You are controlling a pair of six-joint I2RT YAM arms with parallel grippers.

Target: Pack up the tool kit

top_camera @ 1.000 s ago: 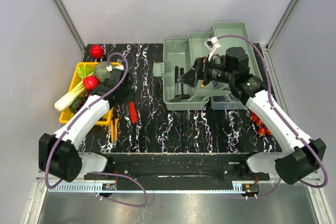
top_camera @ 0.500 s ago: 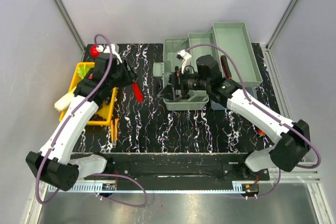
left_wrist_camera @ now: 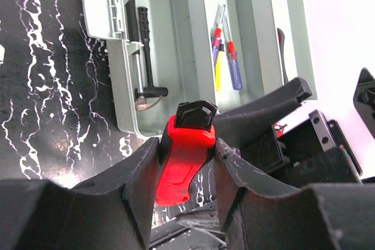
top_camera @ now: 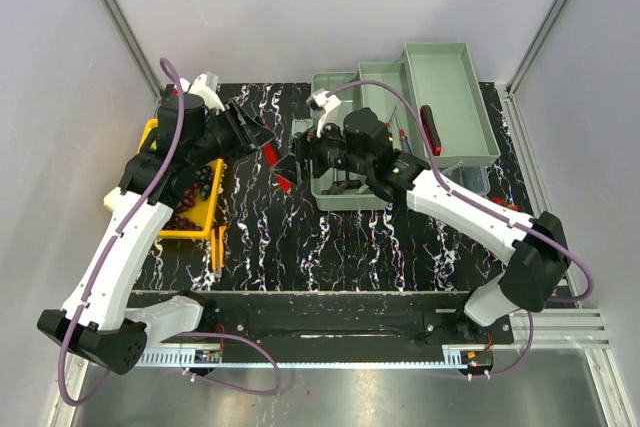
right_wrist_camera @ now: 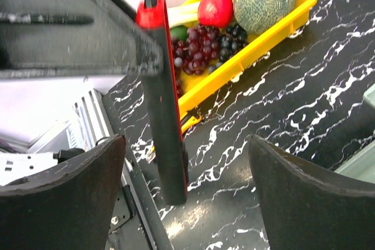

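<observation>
one red tool (left_wrist_camera: 186,162) is pinched in the left claw (left_wrist_camera: 187,144) over the table (top_camera: 330,247), just left of the toolbox (top_camera: 345,201) at the top view's upper centre. we see the right claw (right_wrist_camera: 187,168) spread wide, facing that tool without touching it.

I see a pale grey-green toolbox (top_camera: 332,87) on a black table (top_camera: 350,237) veined with white. Left of the toolbox are a red-and-black tool (left_wrist_camera: 184,156) and a yellow tray (top_camera: 190,229) — inside the toolbox, blue and yellow screwdriver handles (left_wrist_camera: 234,71).
</observation>
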